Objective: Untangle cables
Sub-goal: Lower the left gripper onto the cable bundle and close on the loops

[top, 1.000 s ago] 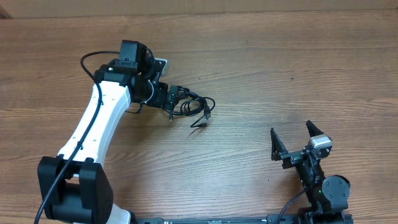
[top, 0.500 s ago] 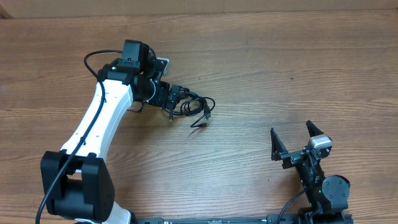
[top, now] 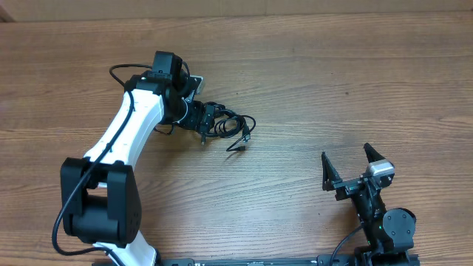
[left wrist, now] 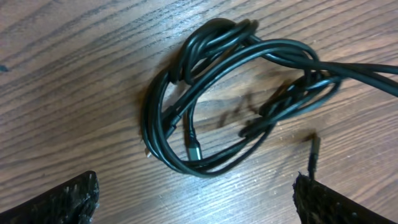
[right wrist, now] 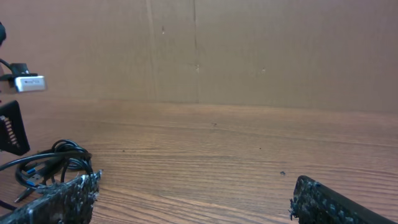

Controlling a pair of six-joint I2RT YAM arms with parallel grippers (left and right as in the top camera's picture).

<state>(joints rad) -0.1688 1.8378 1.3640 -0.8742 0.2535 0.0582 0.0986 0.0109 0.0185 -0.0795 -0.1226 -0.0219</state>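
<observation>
The bundle of thin black cables (top: 235,127) lies coiled on the brown wooden surface (top: 332,74), near the middle. The left gripper (top: 207,118) is at its left end, with fingers spread wide and holding nothing. In the left wrist view, the coil sits just ahead, between both fingers. Its long axis runs left to right. The right gripper (top: 349,168), also open and empty, stands well apart at the near right. I judge the left arm should take it.

one tangled bundle of cables (top: 233,125), one table (top: 332,74), one left gripper (top: 211,122) and one right gripper (top: 346,154).
</observation>
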